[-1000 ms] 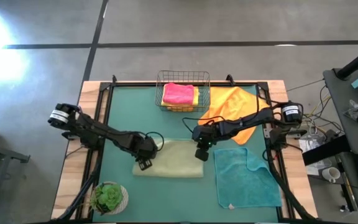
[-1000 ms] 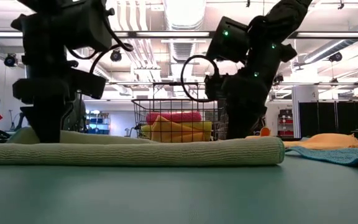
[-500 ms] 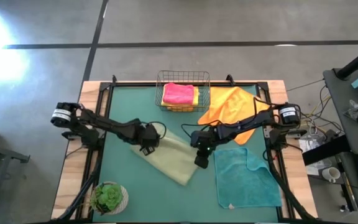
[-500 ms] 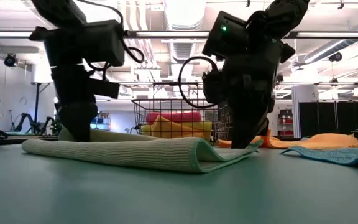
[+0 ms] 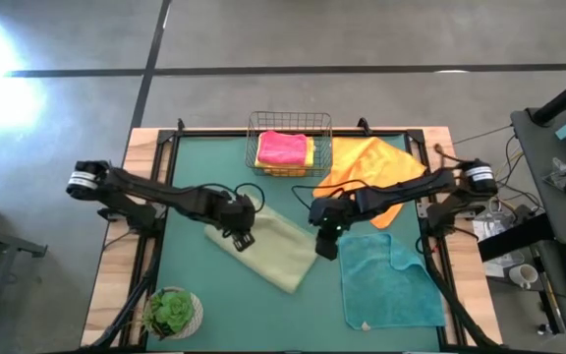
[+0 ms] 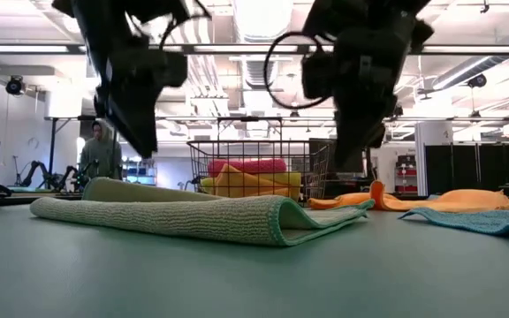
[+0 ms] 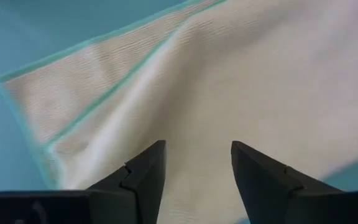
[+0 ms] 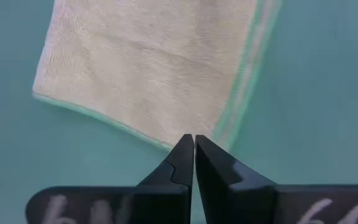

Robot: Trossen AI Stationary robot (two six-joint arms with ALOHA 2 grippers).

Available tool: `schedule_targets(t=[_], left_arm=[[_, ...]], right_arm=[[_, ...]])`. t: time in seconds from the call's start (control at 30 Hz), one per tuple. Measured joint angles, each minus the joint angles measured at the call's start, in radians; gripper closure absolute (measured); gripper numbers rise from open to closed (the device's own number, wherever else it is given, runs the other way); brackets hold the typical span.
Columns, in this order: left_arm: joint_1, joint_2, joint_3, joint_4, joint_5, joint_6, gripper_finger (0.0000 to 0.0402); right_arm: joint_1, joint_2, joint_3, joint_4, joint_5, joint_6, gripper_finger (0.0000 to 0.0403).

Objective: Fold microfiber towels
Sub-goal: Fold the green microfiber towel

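Sage towel point(image 5: 270, 252) lies folded and skewed on the mat point(image 5: 195, 167), mid-bench, between both arms. Left tool point(image 5: 244, 239) is open, empty, above the towel's near-basket end. Right tool point(image 5: 327, 246) is closed on nothing, just off the towel's other end.

Risks:
- Top layer sits offset from the lower one in the left wrist view, so another fold would likely lock in the skew.
- Fold edge point(image 6: 281, 221) looks puffy and could spring open.
- The teal towel point(image 5: 391, 280) lies near the right tool and could get snagged.
- Closed fingers may push the cloth rather than pinch it.
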Motion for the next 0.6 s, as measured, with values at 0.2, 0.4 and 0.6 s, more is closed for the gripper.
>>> schedule_targets(t=[0.2, 0.4, 0.6], left_arm=[[-0.101, 0.007, 0.032, 0.133, 0.007, -0.105, 0.0235], [-0.185, 0.107, 0.030, 0.444, -0.020, -0.176, 0.0235], [-0.223, 0.265, 0.034, 0.631, -0.027, -0.177, 0.0235]], right_arm=[[0.000, -0.106, -0.004, -0.062, 0.018, -0.056, 0.0394], [0.000, -0.157, -0.016, -0.066, 0.022, -0.085, 0.0394], [0.000, -0.152, -0.017, -0.085, 0.022, -0.139, 0.0394]])
